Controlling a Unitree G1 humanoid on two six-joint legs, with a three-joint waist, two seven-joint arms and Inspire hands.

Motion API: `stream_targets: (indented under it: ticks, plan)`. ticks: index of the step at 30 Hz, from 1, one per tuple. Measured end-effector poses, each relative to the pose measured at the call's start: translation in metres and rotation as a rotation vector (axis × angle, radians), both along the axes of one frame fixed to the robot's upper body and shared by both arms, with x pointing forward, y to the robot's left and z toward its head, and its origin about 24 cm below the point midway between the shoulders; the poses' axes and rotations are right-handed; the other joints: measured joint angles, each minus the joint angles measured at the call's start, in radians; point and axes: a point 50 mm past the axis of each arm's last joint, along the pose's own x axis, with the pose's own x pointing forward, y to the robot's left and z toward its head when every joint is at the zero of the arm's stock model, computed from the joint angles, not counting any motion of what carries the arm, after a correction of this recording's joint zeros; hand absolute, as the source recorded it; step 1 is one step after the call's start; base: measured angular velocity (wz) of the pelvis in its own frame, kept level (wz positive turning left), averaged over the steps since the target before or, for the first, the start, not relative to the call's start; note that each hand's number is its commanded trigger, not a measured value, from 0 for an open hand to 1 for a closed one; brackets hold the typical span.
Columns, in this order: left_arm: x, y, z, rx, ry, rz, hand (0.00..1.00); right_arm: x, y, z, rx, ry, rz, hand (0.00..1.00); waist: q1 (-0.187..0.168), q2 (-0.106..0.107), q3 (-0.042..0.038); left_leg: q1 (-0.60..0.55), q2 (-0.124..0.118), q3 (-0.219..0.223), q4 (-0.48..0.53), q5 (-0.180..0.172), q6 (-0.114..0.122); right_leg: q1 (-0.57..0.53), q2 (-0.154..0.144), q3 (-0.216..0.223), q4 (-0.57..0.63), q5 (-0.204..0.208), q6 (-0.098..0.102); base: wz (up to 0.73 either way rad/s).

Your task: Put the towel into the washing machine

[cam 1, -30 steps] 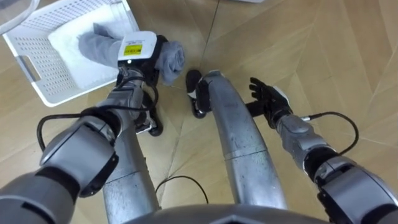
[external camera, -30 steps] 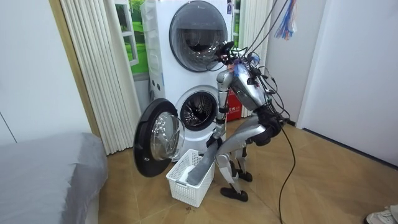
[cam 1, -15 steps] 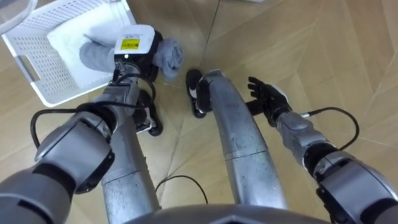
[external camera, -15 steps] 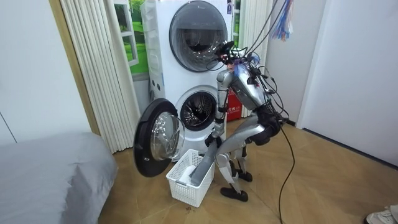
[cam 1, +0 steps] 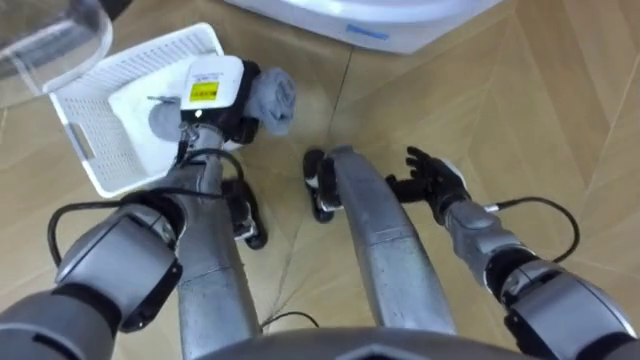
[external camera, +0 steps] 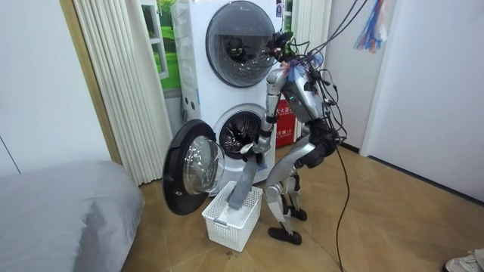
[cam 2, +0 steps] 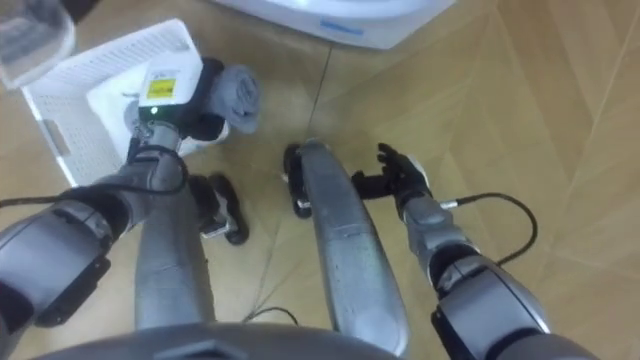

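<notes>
The robot stands on the wooden floor before a stacked washing machine (external camera: pixel 240 45), bent a little at the knees. The lower round door (external camera: pixel 193 168) is swung wide open toward the room view's left. A white slatted basket (cam 1: pixel 88 152) sits on the floor just below the drum opening, between the robot's feet and the door, with a pale cloth (cam 1: pixel 130 95) lying in it. A grey bed (external camera: pixel 60 208) and long white blinds (external camera: pixel 121 83) are further to the room view's left.

The left hand (cam 1: pixel 232 98) has its fingers clamped round the grey towel (cam 1: pixel 273 97), held above the basket's near edge. In the room view the towel hangs long and nearly upright, with its lower end over the basket.

The right hand (cam 1: pixel 432 182) is low beside the right leg, its fingers apart and holding nothing.
</notes>
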Motion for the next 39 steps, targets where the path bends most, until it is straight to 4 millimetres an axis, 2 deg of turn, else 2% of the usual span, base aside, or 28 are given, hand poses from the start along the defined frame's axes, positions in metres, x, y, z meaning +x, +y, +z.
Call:
stream_targets:
  ticks: [4,9,12,15,16,18,19,20,23,24,25,29,34,39]
  plan:
    - [0.004,-0.005,0.011,-0.051,-0.114,0.006,1.00,0.010,0.003,0.009,-0.007,-0.059,-0.012,0.00,0.022,0.000,-0.0009,0.113,-0.027,-0.001,-0.103,0.029,-0.004,0.111,-0.017,-0.004,-0.080,0.002,0.002,0.16]
    - [0.009,-0.019,0.027,-0.184,-0.223,0.012,1.00,0.028,0.019,0.025,-0.006,-0.165,0.025,0.00,0.061,0.003,-0.0029,0.216,-0.032,0.000,-0.175,0.044,-0.003,0.219,-0.018,-0.009,-0.160,0.006,0.008,0.07]
    - [0.003,-0.040,0.033,-0.322,-0.262,-0.005,1.00,0.033,0.026,0.033,-0.025,-0.214,0.062,0.00,0.076,0.003,-0.0112,0.274,-0.049,0.002,-0.232,0.061,0.001,0.280,-0.033,-0.019,-0.204,0.008,0.015,0.18]
    - [-0.004,-0.056,0.033,-0.423,-0.240,-0.019,1.00,0.040,0.032,0.041,-0.029,-0.266,0.083,0.00,0.097,0.002,-0.0181,0.293,-0.052,0.003,-0.245,0.062,0.002,0.298,-0.036,-0.018,-0.216,0.010,0.019,0.01]
    - [-0.005,-0.064,0.034,-0.474,-0.216,-0.028,1.00,0.044,0.036,0.047,-0.026,-0.296,0.097,0.00,0.108,0.000,-0.0190,0.301,-0.055,0.002,-0.251,0.062,0.002,0.305,-0.037,-0.018,-0.220,0.011,0.019,0.00]
    - [-0.008,-0.076,0.033,-0.566,-0.149,-0.042,1.00,0.047,0.044,0.052,-0.020,-0.322,0.122,0.00,0.119,-0.001,-0.0258,0.316,-0.060,-0.006,-0.261,0.067,0.003,0.324,-0.041,-0.024,-0.229,0.012,0.021,0.09]
    - [-0.009,-0.077,0.032,-0.582,-0.129,-0.044,1.00,0.047,0.047,0.052,-0.015,-0.323,0.125,0.00,0.120,-0.003,-0.0271,0.321,-0.062,-0.007,-0.264,0.068,0.003,0.330,-0.043,-0.027,-0.231,0.012,0.021,0.12]
    - [-0.012,-0.079,0.029,-0.624,-0.086,-0.039,1.00,0.046,0.052,0.051,0.000,-0.320,0.131,0.00,0.120,-0.008,-0.0346,0.326,-0.063,-0.008,-0.266,0.070,0.003,0.337,-0.044,-0.028,-0.234,0.011,0.021,0.09]
    - [-0.016,-0.083,0.020,-0.724,0.048,-0.036,1.00,0.044,0.054,0.049,0.020,-0.306,0.155,0.00,0.118,-0.009,-0.0377,0.340,-0.064,-0.021,-0.275,0.077,0.006,0.363,-0.044,-0.041,-0.257,0.018,0.025,0.10]
    - [-0.018,-0.082,0.016,-0.762,0.100,-0.036,1.00,0.040,0.054,0.046,0.026,-0.293,0.160,0.00,0.119,-0.013,-0.0455,0.341,-0.065,-0.019,-0.287,0.085,0.010,0.365,-0.045,-0.042,-0.269,0.025,0.027,0.09]
    - [-0.018,-0.083,0.015,-0.786,0.124,-0.036,1.00,0.039,0.054,0.045,0.029,-0.287,0.162,0.00,0.120,-0.014,-0.0471,0.341,-0.065,-0.019,-0.290,0.089,0.011,0.366,-0.046,-0.042,-0.275,0.029,0.028,0.00]
    - [-0.022,-0.086,0.010,-0.999,0.275,-0.039,1.00,0.035,0.053,0.041,0.040,-0.266,0.184,0.00,0.127,-0.013,-0.0479,0.341,-0.065,-0.018,-0.317,0.109,0.023,0.372,-0.052,-0.047,-0.306,0.054,0.038,0.03]
    - [-0.023,-0.088,0.008,-1.133,0.420,-0.111,1.00,0.024,0.050,0.032,0.043,-0.231,0.194,0.00,0.150,-0.012,-0.0487,0.341,-0.067,-0.019,-0.331,0.117,0.032,0.379,-0.054,-0.049,-0.329,0.072,0.045,0.01]
    - [-0.026,-0.091,0.006,-1.336,0.539,-0.161,1.00,0.020,0.051,0.027,0.053,-0.211,0.226,0.00,0.146,-0.011,-0.0496,0.340,-0.068,-0.017,-0.338,0.121,0.036,0.380,-0.054,-0.048,-0.341,0.082,0.050,0.00]
